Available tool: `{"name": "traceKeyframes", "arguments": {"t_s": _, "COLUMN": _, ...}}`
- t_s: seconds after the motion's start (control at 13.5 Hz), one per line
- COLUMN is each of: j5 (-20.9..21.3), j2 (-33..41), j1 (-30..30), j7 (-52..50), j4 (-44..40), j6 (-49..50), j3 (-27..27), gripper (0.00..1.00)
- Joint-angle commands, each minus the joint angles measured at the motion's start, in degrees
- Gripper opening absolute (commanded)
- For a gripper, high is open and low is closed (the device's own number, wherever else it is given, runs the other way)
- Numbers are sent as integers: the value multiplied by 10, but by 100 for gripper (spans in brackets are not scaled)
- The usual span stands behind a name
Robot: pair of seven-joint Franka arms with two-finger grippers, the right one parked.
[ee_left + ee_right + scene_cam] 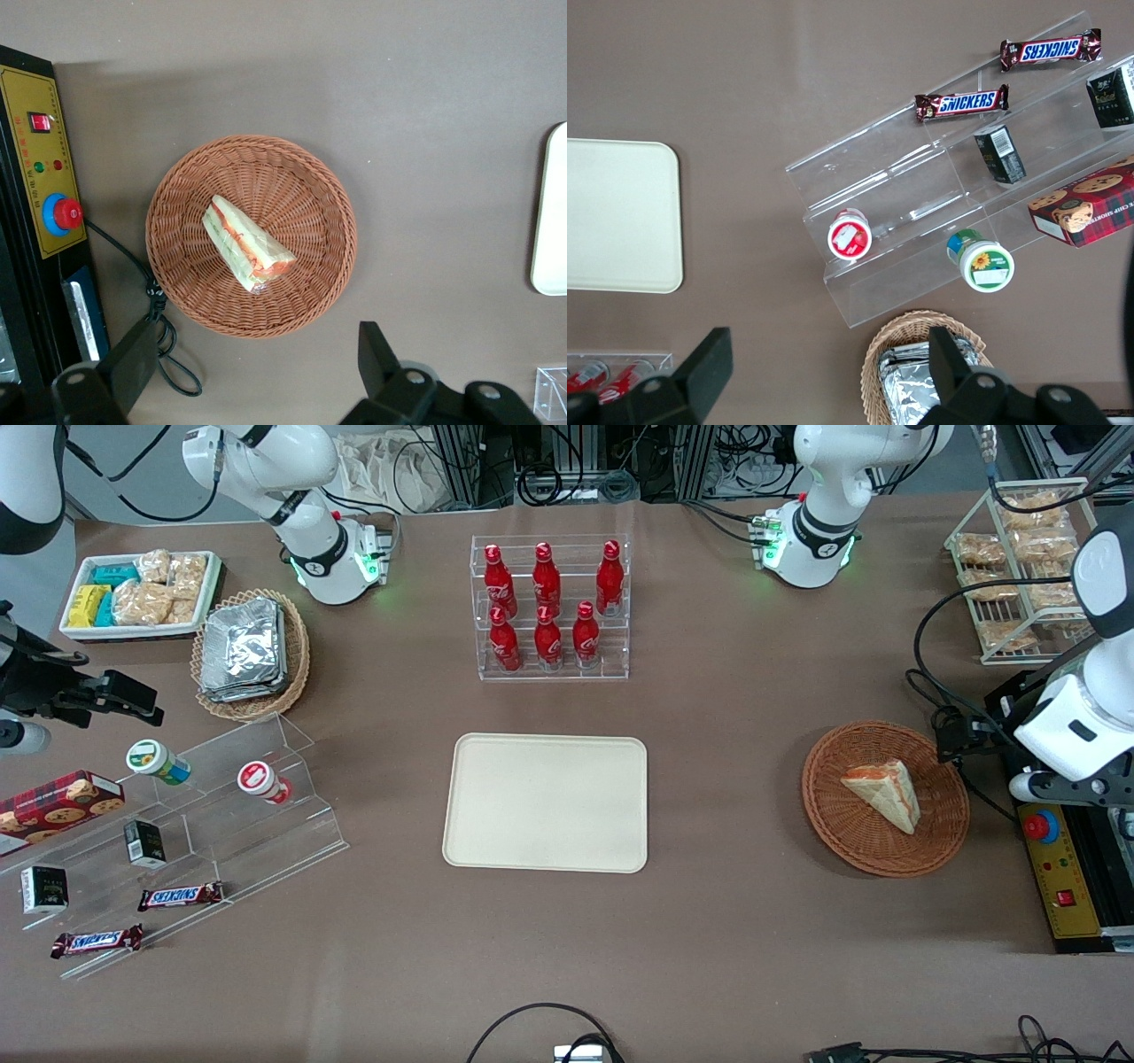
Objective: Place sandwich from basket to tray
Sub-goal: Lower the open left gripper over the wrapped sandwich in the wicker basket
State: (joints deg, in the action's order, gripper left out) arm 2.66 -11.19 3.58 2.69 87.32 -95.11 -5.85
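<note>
Brown desk (pixel 726 921), carrying all items. Cream-beige tray (pixel 546 802), flat at desk centre, nearer the front camera than the clear rack of red bottles (pixel 549 607). Reddish-brown wicker basket (pixel 884 797), round and shallow, well apart from the tray toward the working arm's end of the desk, beside a yellow control panel (pixel 1060 877) with a red button. Sandwich (pixel 884 793), a pale triangular wedge lying inside the basket near its middle, orange-red filling showing along the cut edge, untouched. Hand (pixel 252 367) of the left arm, raised above the desk beside the basket rim, fingers (pixel 376 354) spread wide apart and holding nothing, clear of both basket (pixel 252 235) and sandwich (pixel 246 243).
</note>
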Motion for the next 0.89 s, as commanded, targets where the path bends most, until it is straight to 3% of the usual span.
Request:
{"name": "traceKeyframes", "arguments": {"t_s": 0.0, "j5": 10, "j2": -19, "j1": -12, "j7": -35, "j4": -21, "j6": 16, "j3": 5, "gripper": 100}}
{"name": "traceKeyframes", "arguments": {"t_s": 0.44, "j5": 25, "j2": -48, "j1": -9, "j7": -93, "j4": 1, "j6": 17, "j3": 38, "gripper": 100}}
{"name": "traceKeyframes", "arguments": {"t_s": 0.81, "j5": 21, "j2": -45, "j1": -9, "j7": -316, "j4": 120, "j6": -110, "j3": 65, "gripper": 100}}
